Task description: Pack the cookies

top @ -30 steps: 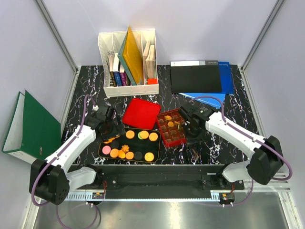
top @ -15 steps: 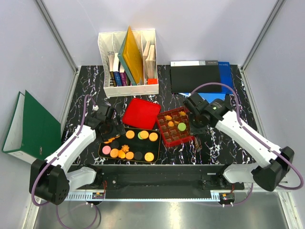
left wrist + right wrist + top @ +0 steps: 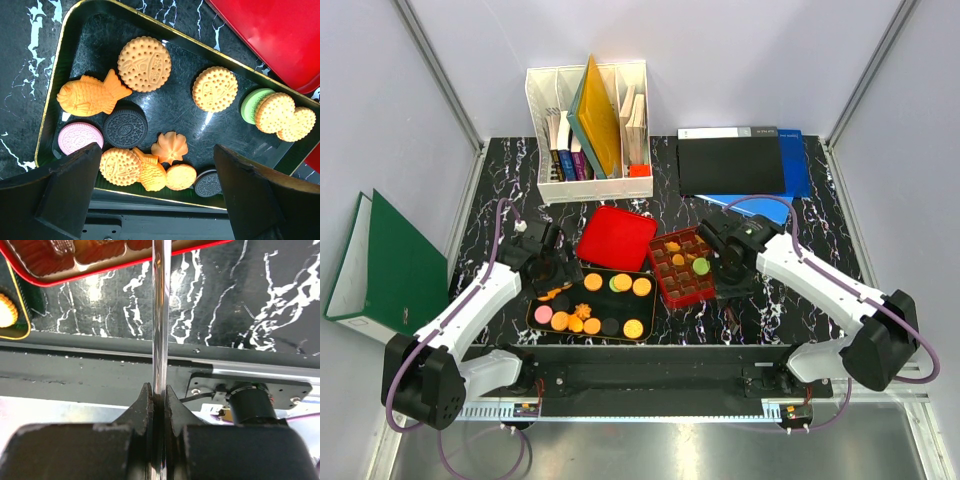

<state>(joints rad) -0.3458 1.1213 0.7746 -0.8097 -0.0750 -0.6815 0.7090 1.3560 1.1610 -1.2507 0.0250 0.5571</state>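
**Left arm.** The left gripper (image 3: 157, 146) is standing fully open and holding nothing. It is hovering over the black tray (image 3: 200, 132), where most of the cookies (image 3: 144, 64) are lying loose. A flower-shaped cookie (image 3: 170, 147) and several round ones are sitting between the fingers (image 3: 65, 190). A fish-shaped cookie (image 3: 92, 94), larger round biscuits and a green one are lying beyond the fingertips. A few more cookies are already sitting in compartments of the red gridded tin (image 3: 672, 292).

**Right arm.** The right gripper (image 3: 157, 392) is clamping shut on a thin metal tool (image 3: 161, 315). The tool is projecting straight out past the fingertips and crossing the tin's near rim. Its tip is running out of the wrist view, so what it is touching cannot be told.

**Hazards.**
- The cookies between the left fingers are crowding and partly overlapping. Closing here is likely to trap two at once or tip one onto its edge.
- The tray floor is looking glossy, so a cookie nudged by one finger may slide away from the other.
- The tool is thin and gripped at one end only. A side load may twist it in the grip or lever it free.
- The tool is passing close to the tin rim. A low sweep could shove the tin or unseat packed cookies.
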